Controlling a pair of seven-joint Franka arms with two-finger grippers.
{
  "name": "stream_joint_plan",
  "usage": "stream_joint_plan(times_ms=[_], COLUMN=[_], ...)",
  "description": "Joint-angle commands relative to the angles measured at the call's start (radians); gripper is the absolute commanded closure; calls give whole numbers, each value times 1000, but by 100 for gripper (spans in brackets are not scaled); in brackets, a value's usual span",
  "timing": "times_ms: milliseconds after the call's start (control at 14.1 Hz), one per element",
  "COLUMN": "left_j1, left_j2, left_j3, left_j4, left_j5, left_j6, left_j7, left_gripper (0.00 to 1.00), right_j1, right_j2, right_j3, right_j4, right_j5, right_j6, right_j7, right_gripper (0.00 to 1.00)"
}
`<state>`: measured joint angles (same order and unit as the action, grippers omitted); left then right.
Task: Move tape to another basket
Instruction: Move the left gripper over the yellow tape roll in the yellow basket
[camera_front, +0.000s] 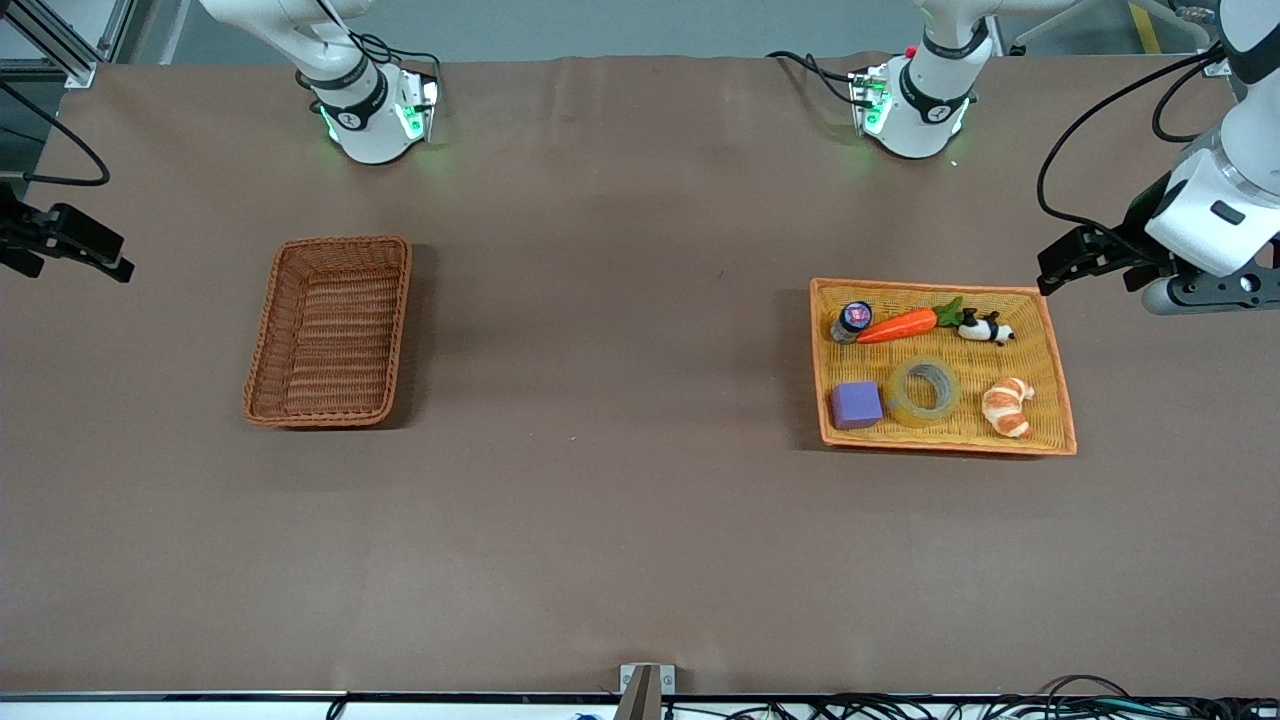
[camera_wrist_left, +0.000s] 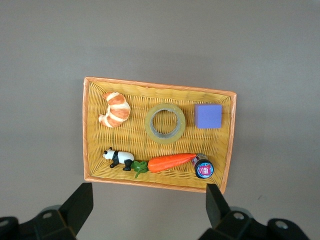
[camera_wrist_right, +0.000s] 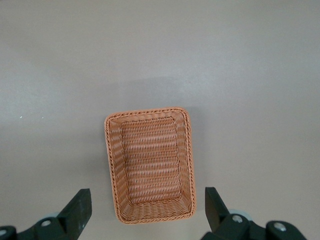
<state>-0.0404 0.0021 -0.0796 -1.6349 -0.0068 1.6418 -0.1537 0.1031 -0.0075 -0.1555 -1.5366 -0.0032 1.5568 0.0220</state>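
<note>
The tape (camera_front: 905, 408), a translucent yellowish roll, lies flat in the orange-rimmed yellow tray (camera_front: 940, 446) between a purple block and a croissant toy. It also shows in the left wrist view (camera_wrist_left: 149, 124). The dark reddish-brown wicker basket (camera_front: 262, 345) stands empty toward the right arm's end of the table; it also shows in the right wrist view (camera_wrist_right: 150, 218). My left gripper (camera_front: 1062, 262) (camera_wrist_left: 149, 207) is open and empty, high over the table beside the tray. My right gripper (camera_front: 105, 258) (camera_wrist_right: 147, 210) is open and empty, high over the table beside the basket.
The tray (camera_wrist_left: 150, 183) also holds a purple block (camera_front: 856, 404), a croissant toy (camera_front: 1007, 406), a carrot toy (camera_front: 897, 326), a panda figure (camera_front: 986, 328) and a small round jar (camera_front: 852, 320). Bare brown table lies between tray and basket.
</note>
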Motion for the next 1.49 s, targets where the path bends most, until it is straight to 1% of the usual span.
stream_joint_plan(times_ms=[0,284,355,498,640,782,995,1209,1280,1422], left_j1=[-3,-3,0,-3,-1,17,22,19,20,19], left_j2=[-7,4,7,44,61,107,214,306,340,384], left_j3=[1,1,4,6,7,8,9,9,9,9], left_j4=[13,58,55,53,34,32,24,14,-5,-86], left_j5=[14,2,-1,5,13,14,16,31,31,28], left_j6=[-14,-16,-16,-16,-14,6,73,176,225,353], left_j7=[8,-26,-46,-63,-52,-41,-40,-47,-61,-88], left_gripper=[1,0,0,0,0,1,3,4,4,4], right_j1=[-5,-5,-6,-6,-6,-6,-6,-6,-6,-6], right_j2=[-2,-2,-2,-2,-2,-2,-2,-2,-2,-2], right_j3=[2,2,4,2,4,4,4,4,4,4], right_j4=[0,1,0,1,1,0,0,1,1,1], right_j5=[22,22,22,22,22,22,22,22,22,22], right_j6=[-1,-1,-1,-1,-1,-1,-4,-14,-14,-12], right_j7=[-13,-13,-13,-13,-13,-13,-14,-13,-13,-13], right_gripper=[0,0,0,0,0,0,0,0,0,0])
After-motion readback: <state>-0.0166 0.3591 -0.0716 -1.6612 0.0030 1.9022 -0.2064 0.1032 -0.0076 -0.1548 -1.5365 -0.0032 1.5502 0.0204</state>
